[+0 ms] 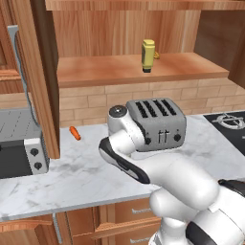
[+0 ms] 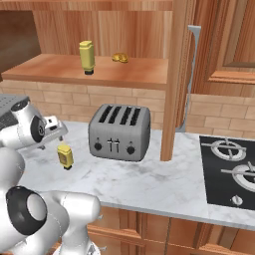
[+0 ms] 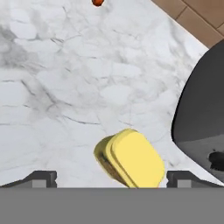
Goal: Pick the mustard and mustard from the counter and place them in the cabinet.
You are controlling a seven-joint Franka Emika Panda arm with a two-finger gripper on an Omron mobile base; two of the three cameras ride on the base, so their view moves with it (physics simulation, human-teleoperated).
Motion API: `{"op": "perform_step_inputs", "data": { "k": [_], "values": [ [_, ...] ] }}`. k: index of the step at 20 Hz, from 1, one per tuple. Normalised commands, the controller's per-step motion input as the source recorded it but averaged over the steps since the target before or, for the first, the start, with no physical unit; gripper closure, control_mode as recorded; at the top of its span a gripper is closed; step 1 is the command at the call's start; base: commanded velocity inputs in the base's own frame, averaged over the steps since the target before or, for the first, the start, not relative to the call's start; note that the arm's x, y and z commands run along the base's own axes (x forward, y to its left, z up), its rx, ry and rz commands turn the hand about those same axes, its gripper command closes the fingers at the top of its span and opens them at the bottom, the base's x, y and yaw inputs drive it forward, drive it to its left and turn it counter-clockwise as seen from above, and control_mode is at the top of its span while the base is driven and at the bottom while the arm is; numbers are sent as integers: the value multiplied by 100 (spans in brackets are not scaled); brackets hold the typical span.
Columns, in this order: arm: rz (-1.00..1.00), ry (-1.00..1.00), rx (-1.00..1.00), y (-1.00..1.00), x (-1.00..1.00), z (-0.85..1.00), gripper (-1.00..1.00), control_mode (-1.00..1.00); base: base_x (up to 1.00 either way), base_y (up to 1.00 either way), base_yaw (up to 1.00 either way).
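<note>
We see one small yellow squeeze bottle of mustard (image 1: 148, 55) standing cap-down on the wide flat shelf of the reddish-brown wooden wall cabinet (image 1: 105, 71), towards the shelf's middle, with a low yellow-brown lump (image 2: 119, 58) just behind it. The second yellow mustard bottle (image 2: 64, 156) stands cap-down on the white-grey marbled surface (image 2: 149, 182), about midway between its front and back edges and just left of the grey four-slot toaster (image 2: 120, 132).

Our pincer (image 3: 111, 178) hangs directly above that second bottle; in the hand view its two dark fingertips (image 3: 41, 178) stand wide apart, one on either side of the bottle's flat yellow base (image 3: 133, 158), neither touching it, so the pincer is released and grasping nothing. A small orange carrot (image 1: 74, 133) lies further back on the surface, near the brick wall. A black stove top (image 2: 231, 172) occupies the surface's right end.
</note>
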Motion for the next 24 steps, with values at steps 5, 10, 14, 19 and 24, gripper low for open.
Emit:
{"op": "perform_step_inputs", "data": {
  "k": [5, 10, 14, 19, 24],
  "values": [
    [0, 4, -7, 1, 37, -5, -100, -100, 0, 0, 0],
    [0, 7, -15, 13, 22, -7, -100, -100, 0, 0, 0],
    [0, 0, -8, 4, 0, -2, -100, -100, 0, 0, 0],
    [0, 0, -3, 0, 0, -1, -100, -100, 0, 0, 0],
    [0, 0, -3, 0, 0, -9, -100, -100, 0, 0, 0]
  ]
}}
